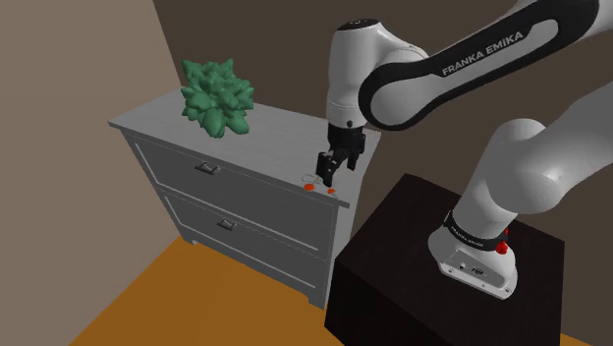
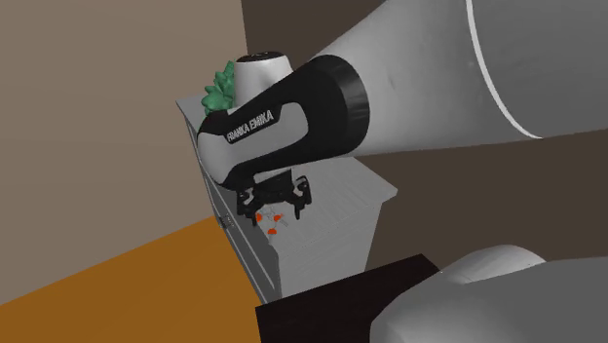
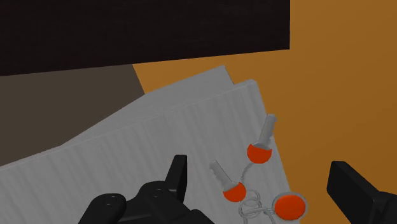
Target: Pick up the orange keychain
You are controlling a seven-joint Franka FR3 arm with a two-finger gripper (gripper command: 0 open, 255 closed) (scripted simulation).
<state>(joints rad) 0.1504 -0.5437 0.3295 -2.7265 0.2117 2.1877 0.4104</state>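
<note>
While the shoulder view gives the orange keychain (image 1: 319, 185) only as a few orange specks under the claw (image 1: 326, 175), the wrist view makes it out plainly: the keychain (image 3: 234, 190) is two small keys with orange heads and a round orange tag, joined by a thin pale ring. There the claw (image 3: 261, 170) is spread wide, its black fingers (image 3: 178, 178) standing on either side of the keychain and touching none of it. The keychain lies flat on the top of a grey dresser (image 1: 265, 143), close to the corner nearest the stand (image 1: 413, 246).

In the second exterior view the white arm (image 2: 322, 107) fills much of the foreground, and the claw (image 2: 276, 200) points down just above the orange pieces (image 2: 273, 219); whether its tips touch the dresser top I cannot tell.

The dresser has two drawers with small handles and a top marked with fine lines. A green leafy plant (image 1: 216, 96) sits on the far end of it, at the shoulder view's left, well apart from the keychain. The stand is a dark box just beside the dresser's near end. The floor (image 1: 177, 295) is orange, and the walls behind the dresser are brown, one lighter and one darker, meeting in a corner.
</note>
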